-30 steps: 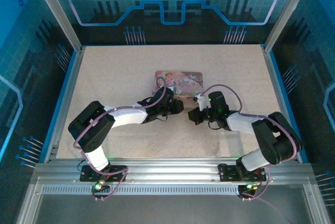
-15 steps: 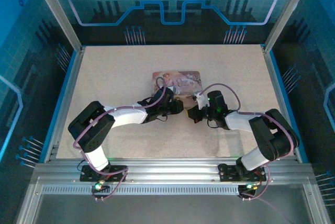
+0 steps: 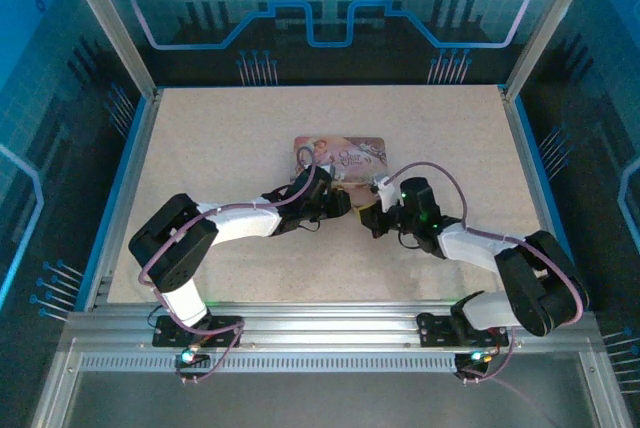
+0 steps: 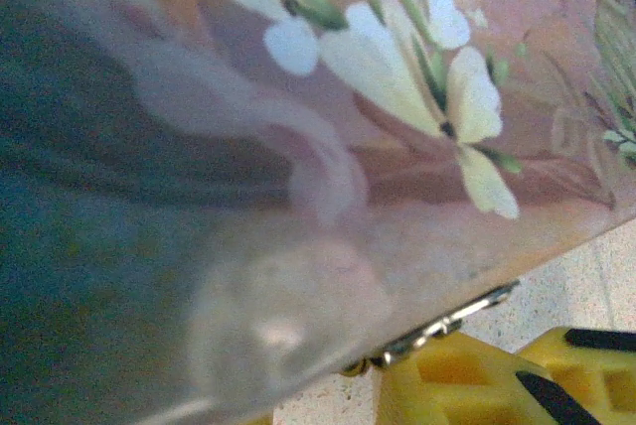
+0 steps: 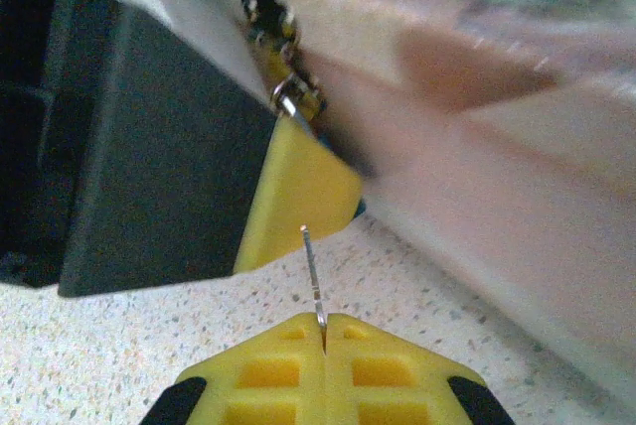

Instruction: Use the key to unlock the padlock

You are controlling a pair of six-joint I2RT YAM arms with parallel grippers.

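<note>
My right gripper (image 5: 324,324) (image 3: 374,218) is shut on the key (image 5: 313,274), whose thin blade sticks out from the yellow fingertips. The blade points at the tin's front edge. The padlock (image 5: 277,53) is a small dark and silver metal piece hanging at the middle of the pink tin's front edge, just beyond the key's tip and not touching it. My left gripper (image 3: 336,201) lies against the tin's front edge; one of its yellow fingers (image 5: 296,195) stands right beside the padlock. The tin hides part of its jaws in the left wrist view. Metal hardware (image 4: 447,324) shows under the tin's edge.
The speckled table (image 3: 220,148) stretches bare to the left and behind the tin. Aluminium frame posts (image 3: 110,33) and blue edging border it. The two arms meet at the table's middle, close in front of the tin.
The right arm's elbow has swung outward to the right while its gripper stayed at the tin's front edge with the key. The left arm has not visibly moved.
</note>
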